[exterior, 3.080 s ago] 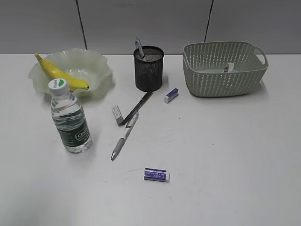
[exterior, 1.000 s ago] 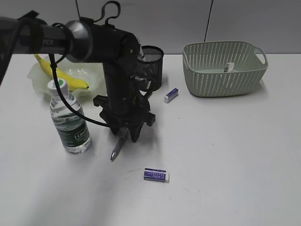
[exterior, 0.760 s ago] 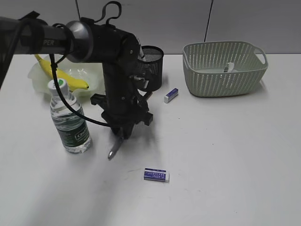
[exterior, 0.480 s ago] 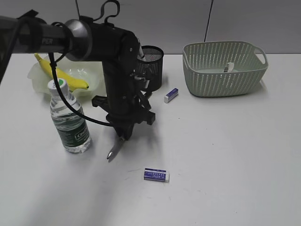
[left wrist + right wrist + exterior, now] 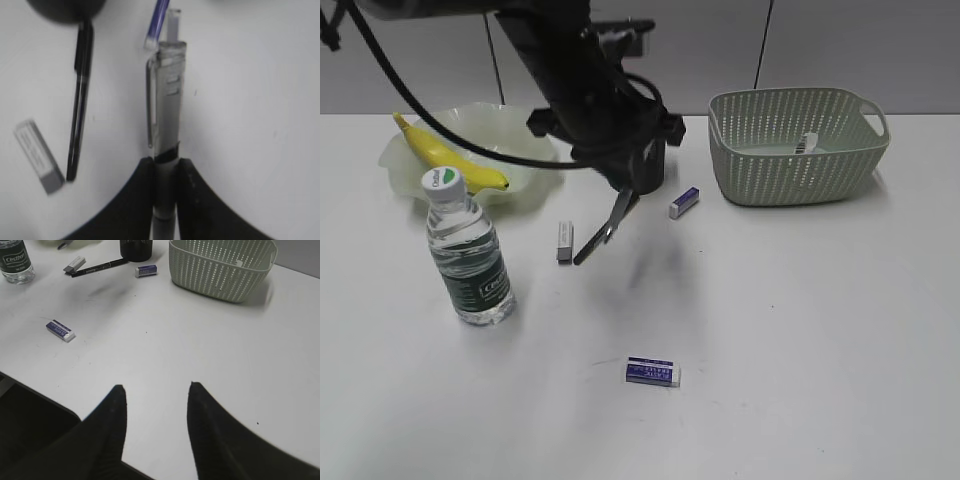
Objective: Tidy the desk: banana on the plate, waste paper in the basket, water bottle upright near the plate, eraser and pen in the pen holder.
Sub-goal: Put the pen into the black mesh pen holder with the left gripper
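Once on desk, pen (image 5: 167,125) now lifted

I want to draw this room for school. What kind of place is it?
Probably a desk set up for robot practice. A white table stands against a plain grey panel wall, with a mesh pen holder, a green basket and erasers on it, and a black left gripper holds a pen.

Clear plastic water bottle (image 5: 15,261), dark green label: "Cestbon". Blue-and-white eraser (image 5: 653,372): print too small to read.
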You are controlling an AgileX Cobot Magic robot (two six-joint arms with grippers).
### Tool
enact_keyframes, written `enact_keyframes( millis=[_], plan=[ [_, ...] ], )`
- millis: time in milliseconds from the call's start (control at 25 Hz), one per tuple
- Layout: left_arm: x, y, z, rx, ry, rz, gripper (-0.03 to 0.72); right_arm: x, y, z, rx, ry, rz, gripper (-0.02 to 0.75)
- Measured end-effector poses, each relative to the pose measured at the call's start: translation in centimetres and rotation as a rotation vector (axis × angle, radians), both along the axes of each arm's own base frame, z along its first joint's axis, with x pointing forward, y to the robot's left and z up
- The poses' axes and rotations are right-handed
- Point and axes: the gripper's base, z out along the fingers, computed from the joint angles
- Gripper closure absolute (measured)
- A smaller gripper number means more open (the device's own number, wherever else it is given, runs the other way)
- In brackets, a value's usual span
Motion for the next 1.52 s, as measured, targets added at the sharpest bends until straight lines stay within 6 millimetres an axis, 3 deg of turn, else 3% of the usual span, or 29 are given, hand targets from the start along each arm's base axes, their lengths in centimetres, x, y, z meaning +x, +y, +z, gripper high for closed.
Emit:
enact_keyframes(
  millis=[240, 440, 640, 840, 1040, 1360, 1440, 1520],
  plan=[
    [2.3, -0.9, 4.5, -0.230, -0.406, 0.041, 0.598, 0.0, 0.0, 0.0, 0.000, 0.000, 0.000, 0.407],
    [4.2, -1.6, 4.7, -0.288, -0.656, 0.018, 0.598, 0.0, 0.0, 0.0, 0.000, 0.000, 0.000, 0.407],
    [5.9, -2.0, 2.8, -0.294, -0.771, -0.010, 0.598, 0.0, 0.0, 0.0, 0.000, 0.000, 0.000, 0.407],
    [8.1, -0.7, -0.1, -0.280, -0.776, 0.029, 0.598, 0.0, 0.0, 0.0, 0.000, 0.000, 0.000, 0.407],
    [9.9, 0.7, -1.5, -0.346, -0.799, 0.128, 0.598, 0.0, 0.0, 0.0, 0.000, 0.000, 0.000, 0.407],
    [10.3, 0.8, -5.0, -0.327, -0.705, 0.168, 0.598, 0.0, 0.0, 0.0, 0.000, 0.000, 0.000, 0.407],
    [10.3, 0.8, -5.4, -0.309, -0.690, 0.160, 0.578, 0.0, 0.0, 0.0, 0.000, 0.000, 0.000, 0.407],
    [10.3, 0.8, -5.6, -0.299, -0.681, 0.156, 0.494, 0.0, 0.0, 0.0, 0.000, 0.000, 0.000, 0.407]
  ],
)
